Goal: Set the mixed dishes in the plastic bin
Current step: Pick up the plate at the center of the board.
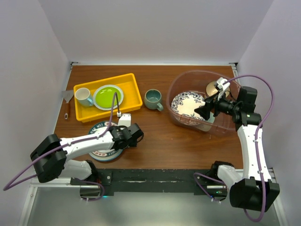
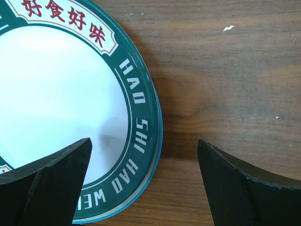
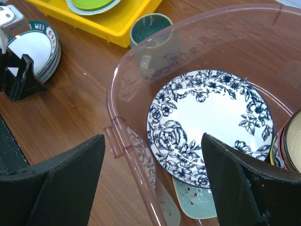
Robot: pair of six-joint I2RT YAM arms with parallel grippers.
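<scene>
**Item under inspection.** The white plate with the green band and red characters [image 2: 61, 103] lies flat, face up, on the near left of the tabletop [image 1: 160, 141]. It appears to top a short stack. It is outside the plastic bin [image 1: 188, 75], which stands well apart on the far right.

**Governing relation.** The left tool [image 2: 143, 146] hangs over the plate's right-hand rim, the side facing the bin. In the left wrist view, one finger [image 2: 56, 179] stands over the white face and the other finger [image 2: 240, 183] over bare wood. The green rim runs between them. The jaws therefore straddle the edge and are not centred on the plate. The left arm is clearly the nearer; the right arm is away at the bin.

**Orientation.** The plate is round and has no long axis. What matters is the line of the rim, which crosses the gap from top to bottom, roughly square to the closing direction.

**Tool state.** The left tool is spread fully and grasps nothing. Whether its fingers touch the plate cannot be told. The right tool [image 3: 153, 137] is also released and empty. It hovers over the bin's interior.

**Bin contents.** A blue-patterned plate [image 3: 211, 122] lies on a mint-green tray [image 3: 197, 200], with a tan bowl [image 1: 214, 88] beside them.

**Outstanding.** The grey-green mug [image 1: 153, 99] stands between the yellow tray [image 1: 134, 89] and the bin.

**Judgement.** The next move likely calls for the left fingers to drop and pinch the rim. A flat plate offers little purchase, so a slip is the risk.
</scene>
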